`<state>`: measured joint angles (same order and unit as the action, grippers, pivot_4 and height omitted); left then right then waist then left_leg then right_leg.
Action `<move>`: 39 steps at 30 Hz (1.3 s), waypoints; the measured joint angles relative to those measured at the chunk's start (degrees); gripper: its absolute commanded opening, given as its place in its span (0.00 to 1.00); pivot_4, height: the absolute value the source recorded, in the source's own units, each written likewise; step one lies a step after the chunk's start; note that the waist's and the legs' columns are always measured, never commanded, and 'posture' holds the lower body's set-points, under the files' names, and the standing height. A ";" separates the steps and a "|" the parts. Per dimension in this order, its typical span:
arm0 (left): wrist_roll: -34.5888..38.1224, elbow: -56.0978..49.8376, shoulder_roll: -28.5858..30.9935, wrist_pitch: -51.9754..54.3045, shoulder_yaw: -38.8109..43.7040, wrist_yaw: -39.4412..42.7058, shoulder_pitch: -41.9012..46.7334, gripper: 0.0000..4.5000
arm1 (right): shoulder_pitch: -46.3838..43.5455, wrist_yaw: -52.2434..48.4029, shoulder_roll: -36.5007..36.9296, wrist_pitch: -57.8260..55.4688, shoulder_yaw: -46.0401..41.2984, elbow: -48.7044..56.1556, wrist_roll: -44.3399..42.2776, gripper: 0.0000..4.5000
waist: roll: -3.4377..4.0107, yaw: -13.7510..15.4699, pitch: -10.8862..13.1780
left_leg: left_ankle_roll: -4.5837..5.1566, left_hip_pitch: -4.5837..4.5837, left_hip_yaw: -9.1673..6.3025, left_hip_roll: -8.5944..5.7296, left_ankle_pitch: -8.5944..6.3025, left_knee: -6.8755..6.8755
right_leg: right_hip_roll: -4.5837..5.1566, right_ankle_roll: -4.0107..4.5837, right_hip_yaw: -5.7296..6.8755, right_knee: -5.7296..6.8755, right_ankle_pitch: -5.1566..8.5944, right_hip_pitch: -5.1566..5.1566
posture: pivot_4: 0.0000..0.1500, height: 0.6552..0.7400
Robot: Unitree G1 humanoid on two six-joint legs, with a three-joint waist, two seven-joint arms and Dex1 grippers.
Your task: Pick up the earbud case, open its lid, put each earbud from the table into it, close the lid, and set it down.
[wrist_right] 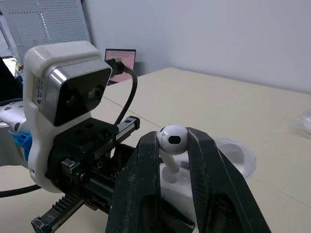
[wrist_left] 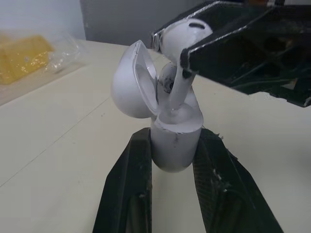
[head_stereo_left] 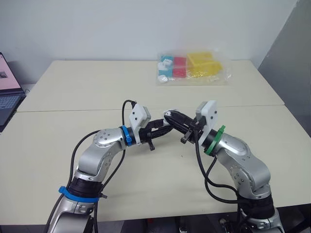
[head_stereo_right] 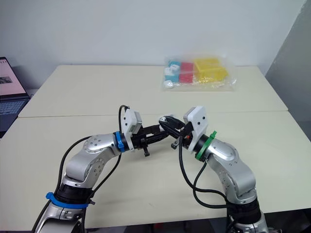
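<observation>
- Left tool (wrist_left: 172,141): fingers closed on the lower body of the earbud case (wrist_left: 176,124), holding it upright above the tabletop (head_stereo_left: 73,87), near the middle of the head view.
- Lid (wrist_left: 130,82): hinged open and tipped back to one side of the case.
- Right tool (wrist_right: 173,144): meets the left tool from 3 o'clock, fingers pinched on the head of an earbud (wrist_left: 184,34).
- Earbud: directly above the case, its stem reaching down into the open mouth.
- Case contents: a second white rounded form sits behind the stem; what it is cannot be told.
- Plastic bag (head_stereo_left: 194,68): at 1 o'clock, far side, holding yellow, red, teal and white items.
- Laptop (head_stereo_left: 8,90): at 9 o'clock, at the edge.
</observation>
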<state>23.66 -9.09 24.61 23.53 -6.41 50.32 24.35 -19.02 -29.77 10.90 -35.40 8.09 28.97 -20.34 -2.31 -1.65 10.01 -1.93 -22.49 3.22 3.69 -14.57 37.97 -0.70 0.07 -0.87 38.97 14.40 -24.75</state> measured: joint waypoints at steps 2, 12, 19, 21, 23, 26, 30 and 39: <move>-0.01 0.01 0.06 0.00 0.00 0.17 -0.01 0.17 | 0.31 0.11 0.08 0.58 0.50 -0.65 0.17 0.09 | 0.00 0.00 0.00 | 0.00 -0.01 0.00 0.00 0.00 0.00 | 0.00 0.00 0.00 0.00 0.00 0.00 | 1.00 1.00; -0.02 0.01 0.30 0.00 0.00 0.21 -0.04 0.17 | 0.70 0.44 1.32 3.21 2.08 -1.06 1.31 0.09 | 0.00 0.01 0.00 | 0.00 -0.01 0.00 0.00 0.00 0.00 | 0.00 0.00 0.00 -0.01 0.00 0.00 | 1.00 1.00; -0.11 0.30 0.30 0.01 -0.18 0.29 -0.16 0.17 | 0.66 1.61 1.91 0.87 2.26 -0.12 0.92 0.09 | 0.00 0.01 0.00 | 0.00 -0.01 0.00 0.01 0.00 -0.01 | 0.00 0.00 0.00 -0.01 0.00 -0.01 | 1.00 1.00; -0.23 0.46 0.30 0.01 -0.40 0.30 -0.27 0.17 | 0.34 2.36 2.24 -1.33 2.31 0.71 0.66 0.09 | 0.00 0.01 0.00 | 0.00 -0.01 0.00 0.00 0.00 -0.01 | 0.01 0.00 0.00 -0.01 0.00 -0.01 | 1.00 1.00; -0.24 0.46 0.29 0.01 -0.42 0.29 -0.44 0.17 | 0.35 2.52 1.93 -2.02 2.07 0.84 -0.22 0.09 | 0.00 0.01 0.00 | 0.00 -0.01 0.00 0.01 0.00 -0.01 | 0.01 0.00 0.00 -0.02 0.00 -0.01 | 1.00 1.00; -0.27 0.46 0.28 -0.01 -0.42 0.24 -0.49 0.17 | 0.35 2.52 2.05 -2.20 2.00 0.89 -1.16 0.31 | 0.00 0.01 0.00 | 0.00 -0.02 0.00 0.01 0.00 -0.02 | 0.01 0.00 0.01 -0.02 0.00 -0.01 | 1.00 1.00; -0.32 0.46 0.28 -0.01 -0.39 -0.52 -0.49 0.17 | 0.35 2.25 2.19 -2.32 2.94 1.31 -1.33 0.61 | 0.00 0.00 0.00 | 0.00 -0.02 0.00 0.01 0.00 -0.02 | 0.01 0.00 0.00 -0.02 0.00 -0.02 | 1.00 1.00; -0.30 0.46 0.28 -0.13 -0.27 -0.86 -0.49 0.17 | 0.26 2.47 3.38 -2.22 3.85 2.28 -1.29 0.75 | 0.00 0.01 0.00 | 0.00 -0.04 0.00 0.01 0.00 -0.02 | 0.01 0.00 0.01 -0.03 0.00 -0.04 | 1.00 1.00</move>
<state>23.35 -8.63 24.90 23.40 -6.68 49.46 23.87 -18.76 -27.30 14.28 -37.62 11.94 31.25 -21.64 -2.31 -1.64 10.01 -1.93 -22.54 3.21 3.70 -14.57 37.94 -0.69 0.06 -0.85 38.94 14.41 -24.78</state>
